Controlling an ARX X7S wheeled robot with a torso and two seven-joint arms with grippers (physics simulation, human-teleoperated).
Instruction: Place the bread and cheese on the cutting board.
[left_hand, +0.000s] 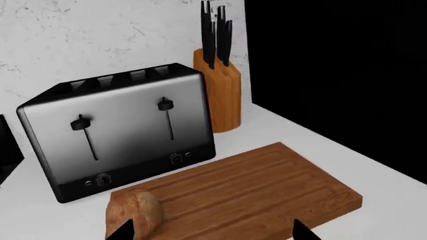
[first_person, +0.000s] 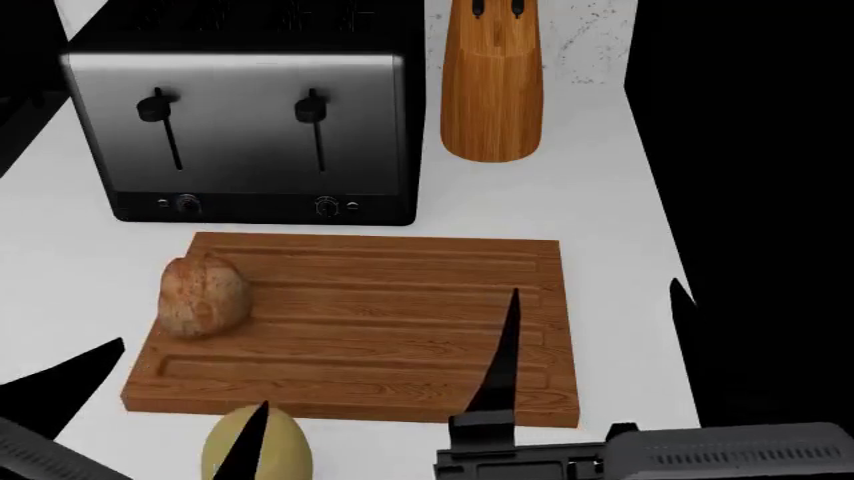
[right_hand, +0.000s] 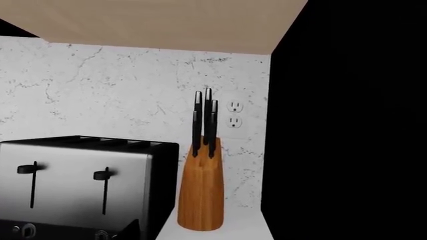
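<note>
The mottled reddish-brown bread rests on the grooved brown wooden cutting board. The smooth pale yellow cheese remains on the white surface just off the board's near edge. Left end effector: fingers spread, empty. Right end effector: state cannot be told. Next: grasp the cheese and move it onto the board.

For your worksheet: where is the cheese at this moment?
In the head view, the cheese sits on the white counter just off the cutting board's near edge, toward the robot's left, nearer the robot than the bread.

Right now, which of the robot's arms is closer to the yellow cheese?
Left. The left gripper sits right around the cheese at the near-left edge of the cutting board; the right gripper hangs over the board's right end.
</note>
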